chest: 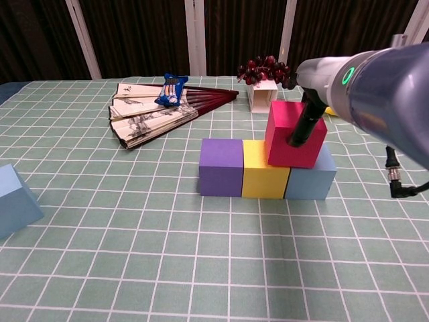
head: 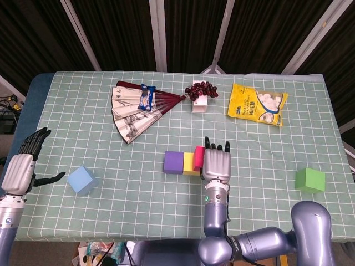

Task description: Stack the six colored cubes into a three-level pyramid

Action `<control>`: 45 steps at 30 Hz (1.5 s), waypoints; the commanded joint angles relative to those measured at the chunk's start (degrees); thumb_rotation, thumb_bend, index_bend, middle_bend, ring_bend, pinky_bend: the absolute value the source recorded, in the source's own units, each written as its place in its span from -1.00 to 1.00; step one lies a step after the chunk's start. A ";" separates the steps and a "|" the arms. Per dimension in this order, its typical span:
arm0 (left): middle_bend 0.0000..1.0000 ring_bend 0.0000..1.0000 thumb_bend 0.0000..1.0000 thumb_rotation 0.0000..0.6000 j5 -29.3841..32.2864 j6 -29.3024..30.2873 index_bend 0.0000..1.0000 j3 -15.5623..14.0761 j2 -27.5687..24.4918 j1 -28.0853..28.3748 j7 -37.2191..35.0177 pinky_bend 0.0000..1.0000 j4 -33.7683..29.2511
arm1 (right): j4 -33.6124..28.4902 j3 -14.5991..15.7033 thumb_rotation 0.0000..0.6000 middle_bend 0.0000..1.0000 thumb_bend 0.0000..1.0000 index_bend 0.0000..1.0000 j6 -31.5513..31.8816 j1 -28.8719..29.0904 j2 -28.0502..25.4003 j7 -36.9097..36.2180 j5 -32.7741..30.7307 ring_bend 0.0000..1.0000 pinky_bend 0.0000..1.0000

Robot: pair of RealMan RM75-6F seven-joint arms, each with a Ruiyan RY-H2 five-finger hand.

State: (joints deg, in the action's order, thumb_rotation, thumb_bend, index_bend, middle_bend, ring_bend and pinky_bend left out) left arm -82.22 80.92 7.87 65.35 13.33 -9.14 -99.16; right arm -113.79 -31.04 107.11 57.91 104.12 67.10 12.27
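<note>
the worktop [head: 266, 183] carries a green checked cloth. near its middle three cubes stand in a row, sides touching: a purple cube [chest: 220, 167] on the left, a yellow cube [chest: 263, 172] in the centre, and a blue cube [chest: 312, 176] on the right, the last largely covered from above.

a red cube [chest: 293, 134] sits on the second level, bridging the yellow and blue cubes. it is slightly askew to the row beneath. the right hand [head: 216, 163] is over this cube, back of the hand up in the head view. in the chest view a dark finger lies against the red cube's front face. the views do not settle whether the fingers clamp the cube or merely touch it; the grip cannot be told.

the left hand [head: 21, 169] hangs at the left edge of the worktop, fingers apart and holding nothing. a light blue cube [head: 81, 179] lies just beside it on the cloth, not touched. a green cube [head: 309, 180] stands alone near the right edge, well apart from the row.

at the back of the worktop lies a spread paper fan [head: 137, 108] with a small blue packet [head: 146, 97] on it. right of the fan is a white box [head: 199, 102] topped with dark grapes [head: 202, 90], and further right a yellow snack bag [head: 257, 103].
</note>
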 commanded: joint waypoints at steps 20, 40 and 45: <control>-0.99 -0.99 -0.79 1.00 0.19 -0.13 -1.00 -0.01 -0.04 0.02 -0.11 -0.93 -0.01 | 0.83 -0.33 1.00 -0.28 -0.24 -1.00 -0.74 -0.37 0.65 0.15 -0.07 -0.58 -1.00; -0.99 -0.99 -0.79 1.00 0.32 -0.31 -1.00 -0.04 -0.06 0.06 -0.04 -0.93 -0.01 | 1.35 -0.31 1.00 -0.28 -0.24 -1.00 -1.13 -0.66 1.12 0.42 -0.05 -0.58 -1.00; -0.99 -0.99 -0.79 1.00 0.38 -0.35 -1.00 -0.04 -0.05 0.07 0.00 -0.93 0.00 | 1.20 -0.27 1.00 -0.30 -0.24 -1.00 -1.40 -0.81 1.11 0.48 -0.21 -0.63 -1.00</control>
State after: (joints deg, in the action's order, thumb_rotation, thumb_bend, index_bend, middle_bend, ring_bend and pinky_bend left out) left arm -81.82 80.56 7.84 65.30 13.40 -9.15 -99.16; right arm -112.58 -31.31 105.70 57.10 105.24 67.57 12.07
